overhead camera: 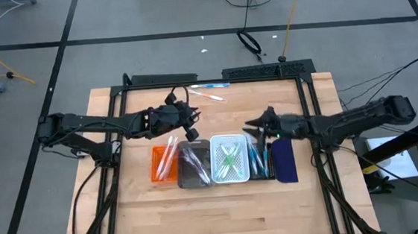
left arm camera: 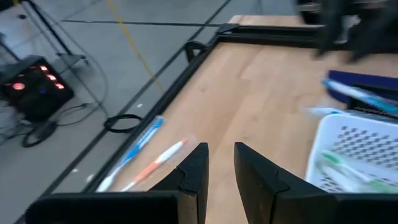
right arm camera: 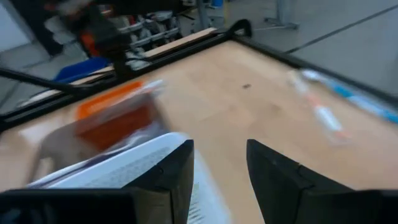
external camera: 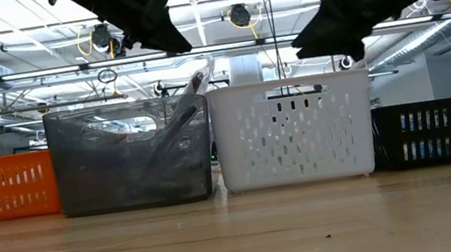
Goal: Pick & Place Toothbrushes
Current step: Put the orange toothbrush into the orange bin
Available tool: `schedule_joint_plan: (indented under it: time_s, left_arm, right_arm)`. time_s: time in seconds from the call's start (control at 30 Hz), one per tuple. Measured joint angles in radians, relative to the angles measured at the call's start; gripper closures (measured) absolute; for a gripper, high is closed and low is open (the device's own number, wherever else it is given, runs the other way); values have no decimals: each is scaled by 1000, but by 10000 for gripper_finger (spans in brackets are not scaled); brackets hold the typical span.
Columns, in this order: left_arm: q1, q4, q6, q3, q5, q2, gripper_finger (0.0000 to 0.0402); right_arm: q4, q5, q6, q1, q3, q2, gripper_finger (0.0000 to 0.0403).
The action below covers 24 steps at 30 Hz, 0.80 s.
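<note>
Two toothbrushes lie loose on the table near its far edge: a blue one [overhead camera: 208,86] [left arm camera: 134,151] and a white one with a pink-orange middle [overhead camera: 207,97] [left arm camera: 159,162]. Others lie in the trays: pink and clear ones in the orange tray [overhead camera: 160,164], green ones in the white tray [overhead camera: 229,159], blue ones in the black tray [overhead camera: 258,158]. One toothbrush [external camera: 194,86] leans out over the grey tray's wall. My left gripper [overhead camera: 191,123] [left arm camera: 221,152] hangs open above the grey tray's far side. My right gripper [overhead camera: 255,128] [right arm camera: 221,155] hangs open over the far end of the white and black trays. Both are empty.
Four trays stand side by side mid-table: orange, grey [overhead camera: 194,164], white and black. In the low view, both arms hang above the tray tops. Bare wood lies between the trays and the loose toothbrushes, and toward the near edge. A black frame rims the table [overhead camera: 213,75].
</note>
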Motion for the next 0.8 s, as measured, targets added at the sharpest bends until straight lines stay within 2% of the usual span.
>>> schedule_joint_plan:
  time_s: [0.17,0.37,0.5,0.6,0.73,0.8]
  left_arm:
    - [-3,3,-15,0,49,0,325]
    - [-9,4,-33,0,50,0,325]
    - [-10,5,-43,0,50,0,325]
    - [-10,4,-48,0,50,0,325]
    - [-10,0,-48,0,50,0,325]
    - [-10,0,-48,0,50,0,325]
  right_arm:
    - [14,-141,-74,-195,0,21,266]
    - [103,-266,-121,-362,0,145,266]
    - [235,-328,-172,-429,1,271,266]
    - [304,-333,-199,-469,6,367,266]
    - [305,-341,-217,-505,70,483,266]
    - [294,-382,-235,-515,117,544,266]
